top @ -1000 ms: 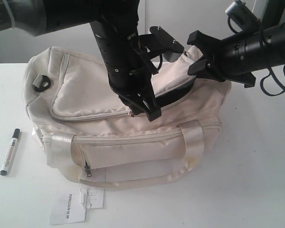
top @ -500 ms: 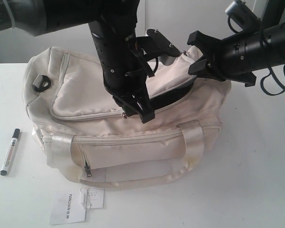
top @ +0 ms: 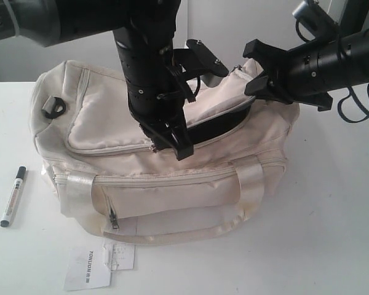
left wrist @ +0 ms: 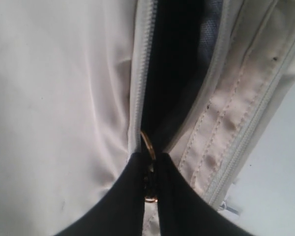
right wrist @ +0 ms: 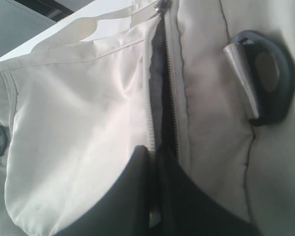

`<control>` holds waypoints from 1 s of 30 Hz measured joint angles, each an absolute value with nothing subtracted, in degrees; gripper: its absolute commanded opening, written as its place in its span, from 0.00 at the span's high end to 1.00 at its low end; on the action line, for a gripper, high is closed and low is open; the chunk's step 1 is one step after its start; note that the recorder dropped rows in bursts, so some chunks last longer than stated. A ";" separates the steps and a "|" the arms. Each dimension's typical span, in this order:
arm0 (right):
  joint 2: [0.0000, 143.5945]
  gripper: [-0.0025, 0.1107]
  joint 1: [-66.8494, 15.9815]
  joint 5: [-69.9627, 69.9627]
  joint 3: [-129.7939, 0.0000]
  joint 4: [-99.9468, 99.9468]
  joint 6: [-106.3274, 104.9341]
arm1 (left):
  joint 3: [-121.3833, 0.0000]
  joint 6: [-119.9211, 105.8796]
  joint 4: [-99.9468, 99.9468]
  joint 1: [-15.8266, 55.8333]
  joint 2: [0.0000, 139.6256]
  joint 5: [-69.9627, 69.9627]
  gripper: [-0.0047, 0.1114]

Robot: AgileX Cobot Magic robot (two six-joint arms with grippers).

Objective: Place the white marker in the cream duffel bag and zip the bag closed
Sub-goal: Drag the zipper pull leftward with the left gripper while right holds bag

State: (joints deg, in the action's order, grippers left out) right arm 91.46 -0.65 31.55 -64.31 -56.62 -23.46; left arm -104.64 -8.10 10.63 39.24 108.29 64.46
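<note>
Black left claw [left wrist: 150, 172]: jaws pinched tight on the gold ring of the zipper pull [left wrist: 147, 145], at the point where the two zip tracks meet. Beyond the ring the main zip gapes and shows the dark lining [left wrist: 172, 73]. In the exterior view this claw points down onto the top of the cream duffel bag [top: 172, 190], about mid-length, at the near end of the open slit.

Right claw [right wrist: 155, 164]: jaws closed, nipping the bag's fabric at the zip line, one finger on either side of the track. A black D-ring [right wrist: 265, 83] sits on the fabric beside it. In the exterior view this claw grips the raised far right end of the bag, where the cloth is pulled up into a peak.

Bag: lies on its side on the white tabletop [top: 332, 215], with the main opening a dark crescent between the two claws. A satin strap handle [top: 249, 178] loops across the front. The front pocket [top: 166, 196] beneath it is zipped.

White marker [top: 13, 196]: flat on the tabletop left of the bag, clear of it, black cap pointing away from the camera. Neither claw touches it. Not in the bag.

Paper hangtag [top: 88, 268]: on the tabletop just in front of the bag's lower left corner.
</note>
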 measured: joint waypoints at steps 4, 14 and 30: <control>91.46 0.98 -0.65 31.18 -64.31 -56.62 -23.46 | -104.64 -8.10 11.66 39.24 108.29 64.46 0.96; 91.46 0.98 -0.65 30.95 -64.31 -56.16 -23.46 | -104.64 -8.10 12.74 39.24 108.29 64.54 0.96; 91.46 0.98 -0.65 30.95 -64.31 -54.56 -23.56 | -104.64 -8.10 13.48 39.24 107.69 64.54 0.96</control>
State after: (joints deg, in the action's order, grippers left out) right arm 91.46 -0.65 30.95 -64.31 -54.56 -23.56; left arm -104.64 -8.10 13.48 39.24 107.69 64.54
